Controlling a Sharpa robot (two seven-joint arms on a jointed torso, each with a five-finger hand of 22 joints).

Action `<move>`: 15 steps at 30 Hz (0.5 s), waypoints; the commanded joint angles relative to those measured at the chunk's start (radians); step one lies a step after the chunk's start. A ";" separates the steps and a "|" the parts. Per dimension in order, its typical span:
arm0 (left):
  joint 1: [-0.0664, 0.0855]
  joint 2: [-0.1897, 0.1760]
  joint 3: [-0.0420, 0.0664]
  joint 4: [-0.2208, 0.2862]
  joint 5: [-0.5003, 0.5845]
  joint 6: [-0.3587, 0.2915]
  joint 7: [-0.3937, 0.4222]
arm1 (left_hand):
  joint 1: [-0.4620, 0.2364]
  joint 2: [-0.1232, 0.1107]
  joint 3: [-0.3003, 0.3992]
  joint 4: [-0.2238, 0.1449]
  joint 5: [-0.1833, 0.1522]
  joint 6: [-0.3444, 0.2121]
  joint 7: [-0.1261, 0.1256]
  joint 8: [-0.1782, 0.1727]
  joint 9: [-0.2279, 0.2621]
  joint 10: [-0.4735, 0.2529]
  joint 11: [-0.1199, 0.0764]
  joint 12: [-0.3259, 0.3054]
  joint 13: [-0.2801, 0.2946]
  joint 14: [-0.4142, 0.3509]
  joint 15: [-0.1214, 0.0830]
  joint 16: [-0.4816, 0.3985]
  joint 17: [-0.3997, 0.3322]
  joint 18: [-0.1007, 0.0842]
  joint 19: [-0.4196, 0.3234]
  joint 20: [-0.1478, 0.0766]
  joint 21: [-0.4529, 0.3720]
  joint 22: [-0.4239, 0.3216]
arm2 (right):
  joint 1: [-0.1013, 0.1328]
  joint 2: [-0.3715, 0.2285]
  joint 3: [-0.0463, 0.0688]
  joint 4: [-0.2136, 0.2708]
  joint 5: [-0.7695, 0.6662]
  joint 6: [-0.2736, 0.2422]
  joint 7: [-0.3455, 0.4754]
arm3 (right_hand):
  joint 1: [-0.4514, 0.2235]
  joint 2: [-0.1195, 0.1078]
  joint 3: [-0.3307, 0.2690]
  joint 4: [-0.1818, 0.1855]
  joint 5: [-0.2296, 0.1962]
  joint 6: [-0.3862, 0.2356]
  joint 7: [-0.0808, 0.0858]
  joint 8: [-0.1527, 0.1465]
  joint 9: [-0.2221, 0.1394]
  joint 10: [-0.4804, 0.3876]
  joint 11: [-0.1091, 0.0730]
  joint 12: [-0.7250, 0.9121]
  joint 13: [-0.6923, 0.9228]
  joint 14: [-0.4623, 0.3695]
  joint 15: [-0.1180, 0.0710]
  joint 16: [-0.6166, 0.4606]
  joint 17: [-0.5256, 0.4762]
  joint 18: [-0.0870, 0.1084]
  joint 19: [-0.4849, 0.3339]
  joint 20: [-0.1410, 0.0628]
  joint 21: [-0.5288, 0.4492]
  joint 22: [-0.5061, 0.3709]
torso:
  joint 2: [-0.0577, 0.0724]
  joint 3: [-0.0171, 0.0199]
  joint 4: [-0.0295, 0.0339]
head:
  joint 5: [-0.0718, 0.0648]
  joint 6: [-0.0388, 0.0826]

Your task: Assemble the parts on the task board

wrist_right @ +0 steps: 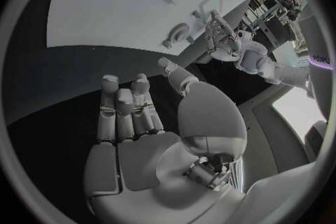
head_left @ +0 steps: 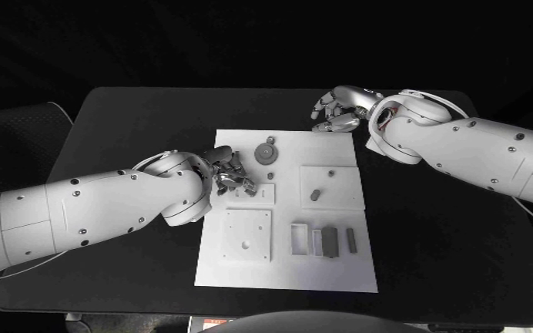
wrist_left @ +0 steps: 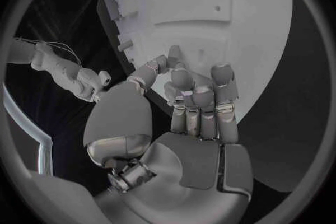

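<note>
The white task board (head_left: 286, 271) lies mid-table. On it are a grey gear (head_left: 264, 152), a small peg (head_left: 268, 173), a small part (head_left: 316, 193) on a raised square plate (head_left: 339, 175), and two grey blocks (head_left: 329, 240) beside a white frame (head_left: 299, 238). My left hand (head_left: 231, 171) hovers over the board's left edge, just left of the peg. Its fingers (wrist_left: 199, 87) are bent, with a small grey part between them. My right hand (head_left: 339, 109) hangs over the black table beyond the board's far right corner, its fingers (wrist_right: 122, 101) spread and holding nothing. The gear (wrist_right: 181, 32) lies between my hands.
A larger square plate (head_left: 246, 234) with holes sits at the board's near left, and a small plate (head_left: 253, 193) lies under my left hand. Black table (head_left: 133, 125) surrounds the board on all sides.
</note>
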 commanded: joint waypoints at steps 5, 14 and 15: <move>-0.003 0.001 -0.003 -0.002 -0.002 0.032 -0.017 | -0.003 0.008 0.010 -0.017 0.000 0.032 -0.018 0.064 0.044 0.016 -0.016 0.003 0.003 0.036 -0.048 0.002 0.002 0.015 0.022 -0.018 0.005 0.021 | -0.001 -0.001 0.000 0.001 0.000 0.011 0.007 | -0.010 0.000 -0.002 0.007 0.005 0.000 0.006 -0.005 -0.002 -0.006 0.004 0.005 -0.001 0.006 -0.002 -0.003 0.000 0.012 0.005 -0.003 -0.004 0.012 | 0.000 0.0003 -0.0001 | 0.000 0.001; -0.004 -0.002 -0.003 0.000 0.000 0.062 -0.015 | -0.041 -0.031 -0.031 -0.004 0.011 0.024 -0.015 0.061 0.042 0.010 -0.013 -0.004 0.004 0.029 -0.046 -0.004 0.004 0.016 0.012 -0.018 0.003 0.020 | -0.001 -0.002 0.000 0.001 0.000 0.010 0.007 | -0.010 0.000 -0.002 0.008 0.005 0.000 0.006 -0.005 -0.002 -0.006 0.004 0.005 -0.002 0.006 -0.002 -0.003 0.000 0.012 0.005 -0.003 -0.004 0.012 | 0.000 -0.0003 0.0006 | -0.005 -0.001; -0.004 -0.002 -0.003 0.000 0.000 0.066 -0.015 | -0.045 -0.033 -0.035 -0.002 0.011 0.023 -0.014 0.060 0.042 0.009 -0.012 -0.004 0.004 0.028 -0.045 -0.005 0.004 0.016 0.011 -0.018 0.003 0.019 | -0.001 -0.002 0.000 0.001 0.000 0.010 0.007 | -0.010 0.000 -0.002 0.008 0.005 0.000 0.006 -0.005 -0.002 -0.006 0.004 0.005 -0.002 0.006 -0.002 -0.003 0.000 0.012 0.005 -0.003 -0.004 0.012 | 0.000 -0.0003 0.0004 | -0.004 -0.001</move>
